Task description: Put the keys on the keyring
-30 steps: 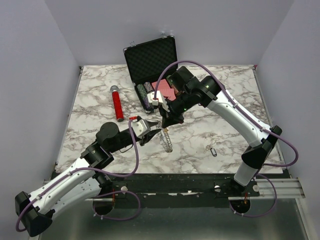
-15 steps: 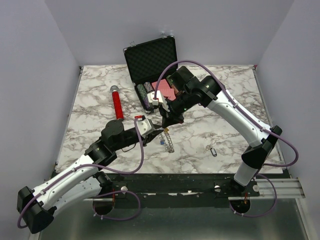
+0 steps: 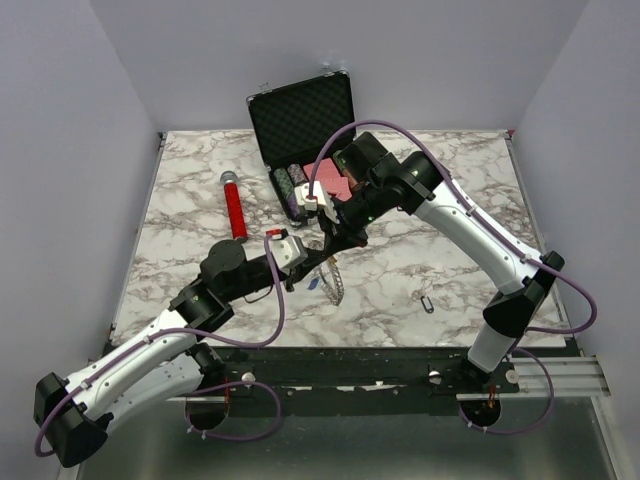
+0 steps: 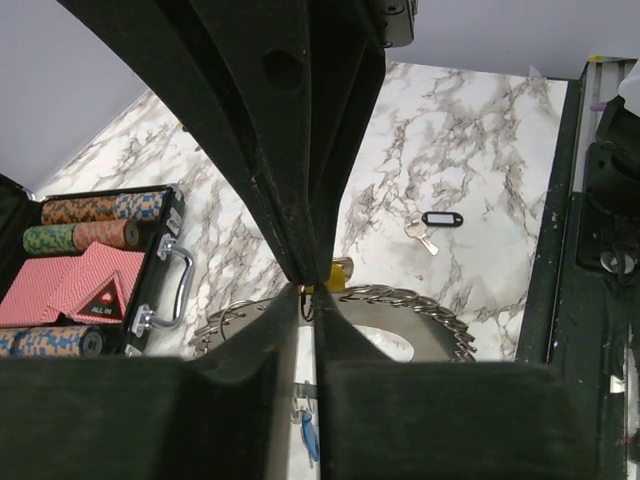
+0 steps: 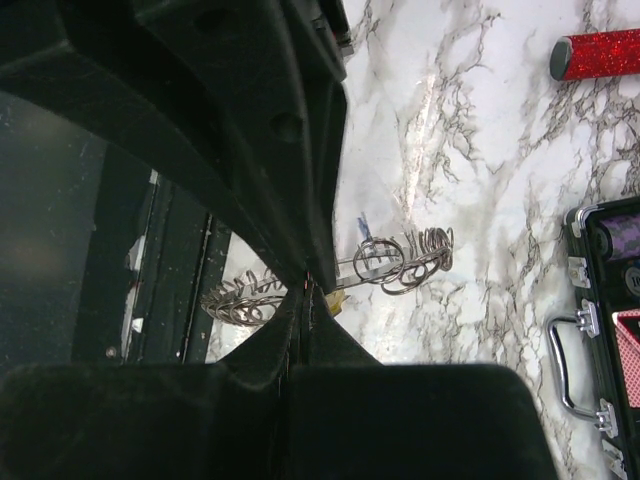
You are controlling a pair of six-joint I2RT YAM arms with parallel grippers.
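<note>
My right gripper (image 3: 330, 243) (image 5: 308, 290) is shut on the keyring (image 3: 337, 283), a big silver ring fringed with small rings that hangs edge-on above the table centre. The keyring also shows in the right wrist view (image 5: 405, 258) and the left wrist view (image 4: 420, 298). My left gripper (image 3: 308, 263) (image 4: 308, 290) is shut on the small ring of the yellow-tagged key (image 4: 343, 270), tip to tip with the right gripper. A blue-tagged key (image 3: 315, 283) (image 4: 308, 432) dangles at the keyring. A black-tagged key (image 3: 427, 302) (image 4: 433, 220) lies alone on the marble to the right.
An open black case (image 3: 303, 125) with poker chips and red cards stands at the back centre, its handle (image 4: 170, 285) facing the grippers. A red glitter tube (image 3: 234, 208) lies to the left. The table's front edge (image 3: 340, 348) is close below the keyring.
My left gripper has closed beside the right gripper at the keyring. The blue-tagged key has come into view beside the keyring. The right arm has barely moved.
</note>
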